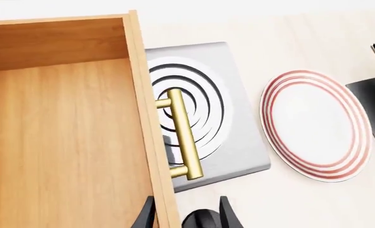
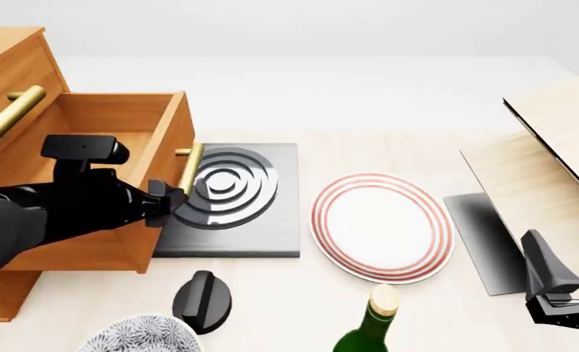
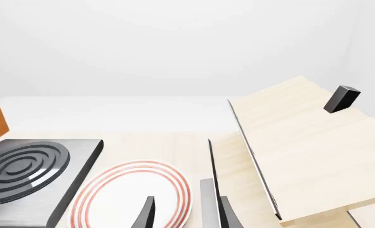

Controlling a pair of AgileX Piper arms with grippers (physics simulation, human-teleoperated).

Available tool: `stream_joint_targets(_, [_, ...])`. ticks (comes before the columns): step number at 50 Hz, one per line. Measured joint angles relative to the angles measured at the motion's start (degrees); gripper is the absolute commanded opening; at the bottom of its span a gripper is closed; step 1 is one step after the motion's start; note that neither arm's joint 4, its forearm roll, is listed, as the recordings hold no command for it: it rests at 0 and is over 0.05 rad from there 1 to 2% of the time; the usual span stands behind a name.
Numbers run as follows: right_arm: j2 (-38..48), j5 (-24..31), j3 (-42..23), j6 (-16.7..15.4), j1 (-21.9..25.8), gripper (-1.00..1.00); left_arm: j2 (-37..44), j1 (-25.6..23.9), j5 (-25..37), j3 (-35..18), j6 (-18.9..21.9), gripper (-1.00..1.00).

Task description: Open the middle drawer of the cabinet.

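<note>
The cabinet (image 2: 10, 66) stands at the far left of the front view. Its middle drawer (image 2: 122, 125) is pulled well out, showing its bare wooden inside (image 1: 60, 137). The brass bar handle (image 1: 186, 137) sits on the drawer's front panel (image 2: 177, 147). My left gripper (image 1: 187, 216) is open just short of that handle, with the front panel's edge passing between the fingers and nothing gripped. In the front view the left gripper (image 2: 172, 198) sits against the panel. My right gripper (image 2: 563, 293) hangs open at the lower right, away from the cabinet, and the right wrist view shows the right gripper (image 3: 187, 213) empty.
A grey burner plate with black rings (image 2: 235, 191) lies under the open drawer's front. Beside it is a white plate with red rings (image 2: 382, 226). A green bottle (image 2: 373, 326), a black knob-shaped object (image 2: 203, 299) and a patterned bowl (image 2: 137, 337) stand near the front edge. Pale wooden boards (image 2: 553, 147) rise at the right.
</note>
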Motion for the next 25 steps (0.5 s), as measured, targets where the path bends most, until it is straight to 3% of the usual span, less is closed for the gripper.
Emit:
stream_joint_targets(15, [0.0,0.0,0.0,0.0,0.0,1.0,0.2,-0.6,0.4,-0.3,-3.4,1.0])
stream_joint_targets(25, [0.0,0.0,0.0,0.0,0.0,1.0,-0.2,-0.7,0.5,-0.2,-3.3,1.0])
